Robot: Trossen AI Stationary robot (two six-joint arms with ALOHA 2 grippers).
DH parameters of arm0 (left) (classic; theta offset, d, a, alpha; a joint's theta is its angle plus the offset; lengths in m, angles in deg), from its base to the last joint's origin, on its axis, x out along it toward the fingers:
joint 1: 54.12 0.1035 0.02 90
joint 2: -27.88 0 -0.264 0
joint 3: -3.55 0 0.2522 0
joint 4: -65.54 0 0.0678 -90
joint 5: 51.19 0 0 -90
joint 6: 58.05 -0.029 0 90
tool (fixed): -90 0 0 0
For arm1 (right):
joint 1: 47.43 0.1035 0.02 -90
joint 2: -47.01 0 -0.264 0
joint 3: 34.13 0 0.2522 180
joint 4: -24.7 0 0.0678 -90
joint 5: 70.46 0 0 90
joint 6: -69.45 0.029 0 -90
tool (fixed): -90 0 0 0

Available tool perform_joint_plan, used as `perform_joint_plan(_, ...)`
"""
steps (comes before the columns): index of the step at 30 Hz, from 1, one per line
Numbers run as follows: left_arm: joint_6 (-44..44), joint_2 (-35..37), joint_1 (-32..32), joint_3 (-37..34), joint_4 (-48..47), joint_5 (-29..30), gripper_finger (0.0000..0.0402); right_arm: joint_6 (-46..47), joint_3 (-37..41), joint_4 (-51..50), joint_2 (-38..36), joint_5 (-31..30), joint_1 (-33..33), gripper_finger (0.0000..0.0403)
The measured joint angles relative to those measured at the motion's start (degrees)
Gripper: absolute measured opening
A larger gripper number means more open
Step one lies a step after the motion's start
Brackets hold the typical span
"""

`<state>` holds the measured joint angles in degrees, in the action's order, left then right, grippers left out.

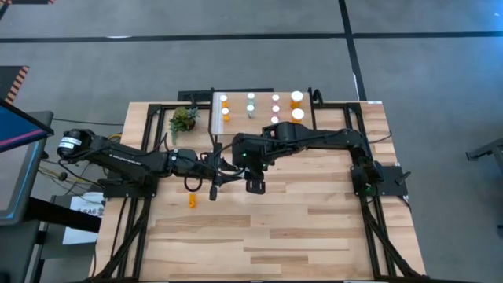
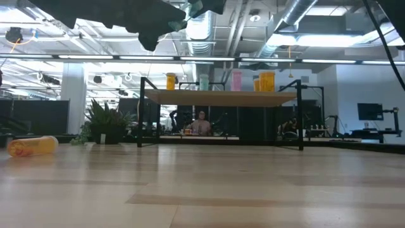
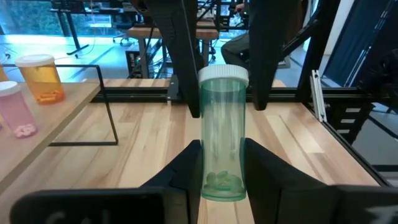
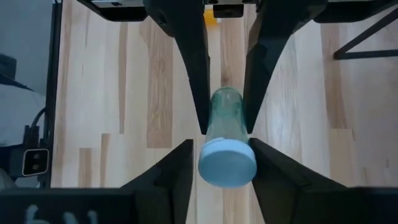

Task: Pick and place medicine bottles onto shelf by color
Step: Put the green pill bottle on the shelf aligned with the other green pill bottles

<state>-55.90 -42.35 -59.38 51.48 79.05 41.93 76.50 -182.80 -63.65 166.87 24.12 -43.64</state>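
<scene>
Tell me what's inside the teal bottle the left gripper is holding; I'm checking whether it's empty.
The teal bottle, between the left gripper and right gripper, has a few small pale pills at its bottom. The rest looks empty; the dark fingers cover its lower sides.

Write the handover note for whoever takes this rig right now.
Left gripper: shut on one teal bottle, held above the table; right gripper: opening to let go of it, apparently a handover.
Done: several bottles stand on the shelf, grouped by colour.
Left: put the teal bottle on the shelf with the teal ones; then the orange bottle lying on the table.
</scene>
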Motion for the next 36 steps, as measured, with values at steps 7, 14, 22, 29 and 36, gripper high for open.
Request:
perform_joint_plan(7, 0.02, 0.00, 0.02, -0.01, -0.04, 0.36, 0.0085, 3.18, 0.00, -3.70, -0.09, 0.11, -0.02, 0.0234)
perform_joint_plan(14, 0.02, 0.10, 0.04, -0.09, 1.92, 0.61, 0.0085, 6.48, 0.02, -7.17, -5.31, -3.30, 1.51, 0.0259)
perform_joint_plan(22, 1.38, 0.11, -0.15, -0.23, 12.15, -5.15, 0.0086, 8.83, 9.01, 2.35, -17.66, -25.10, 12.80, 0.0260)
perform_joint_plan(29, -0.09, -0.28, -4.03, -2.00, 24.44, -4.49, 0.0086, 9.66, 41.32, 32.60, -31.16, -31.77, 19.96, 0.0260)
perform_joint_plan(36, -0.60, -0.59, -6.78, -2.36, 29.29, -2.77, 0.0086, 2.03, 76.55, 86.93, -41.08, -31.82, 20.55, 0.0260)
